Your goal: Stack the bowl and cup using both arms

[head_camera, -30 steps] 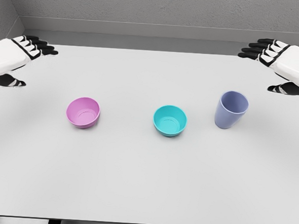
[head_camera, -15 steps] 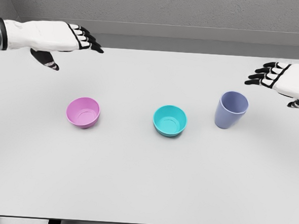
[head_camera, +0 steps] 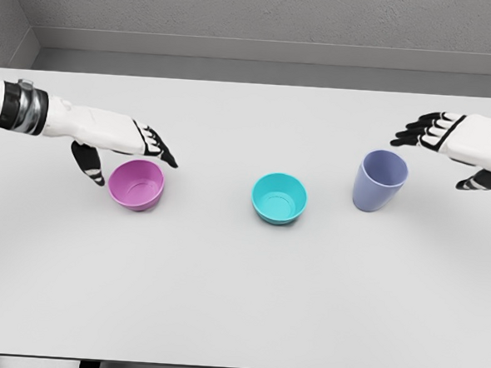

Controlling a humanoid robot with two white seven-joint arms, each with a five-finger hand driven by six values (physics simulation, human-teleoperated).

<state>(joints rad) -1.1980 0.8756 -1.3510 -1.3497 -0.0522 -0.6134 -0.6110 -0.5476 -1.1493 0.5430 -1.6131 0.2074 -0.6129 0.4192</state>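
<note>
left hand (head_camera: pixel 119 143) open at pink bowl (head_camera: pixel 136 184) | right hand (head_camera: pixel 456 147) open near cup (head_camera: pixel 379 180)

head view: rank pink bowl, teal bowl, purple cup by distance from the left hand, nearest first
1. pink bowl, left side of the table, right under the left hand, whose fingers spread over its rim.
2. teal bowl, mid-table.
3. purple cup, right side, close to the right hand.

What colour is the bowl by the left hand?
Pink; the bowl beside the left hand shows best in the head view.
</note>
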